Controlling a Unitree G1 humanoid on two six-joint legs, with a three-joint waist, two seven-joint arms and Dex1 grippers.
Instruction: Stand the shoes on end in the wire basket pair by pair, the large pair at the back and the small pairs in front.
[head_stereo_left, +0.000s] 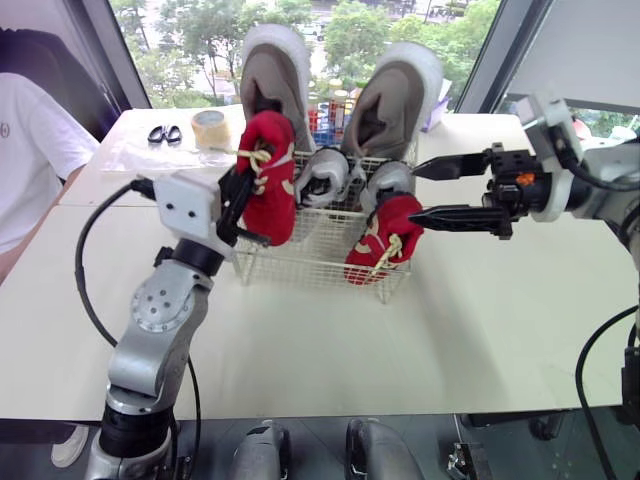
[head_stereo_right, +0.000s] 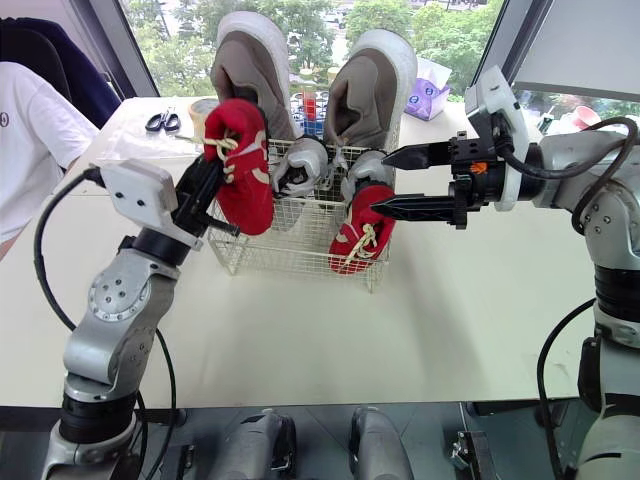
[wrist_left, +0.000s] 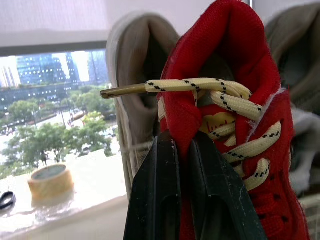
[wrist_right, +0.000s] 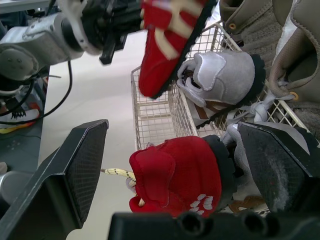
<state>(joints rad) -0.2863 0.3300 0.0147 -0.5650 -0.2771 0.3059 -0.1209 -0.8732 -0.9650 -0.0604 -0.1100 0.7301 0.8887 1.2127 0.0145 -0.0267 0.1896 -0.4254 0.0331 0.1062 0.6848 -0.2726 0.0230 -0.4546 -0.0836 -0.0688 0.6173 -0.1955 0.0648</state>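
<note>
A white wire basket (head_stereo_left: 300, 262) stands mid-table. Two large tan shoes (head_stereo_left: 272, 72) stand on end at its back, and two small grey shoes (head_stereo_left: 322, 176) sit in front of them. My left gripper (head_stereo_left: 238, 205) is shut on a small red shoe (head_stereo_left: 268, 178), held by the side of its opening over the basket's front left corner. A second red shoe (head_stereo_left: 385, 240) stands in the basket's front right corner. My right gripper (head_stereo_left: 432, 192) is open just right of that shoe, one finger above it and one level with it, apart from it.
A roll of tape (head_stereo_left: 210, 128) and scissors (head_stereo_left: 164, 134) lie behind the basket at the left. A person in a white shirt (head_stereo_left: 30, 150) sits at the table's left edge. A purple box (head_stereo_right: 430, 98) sits at the back right.
</note>
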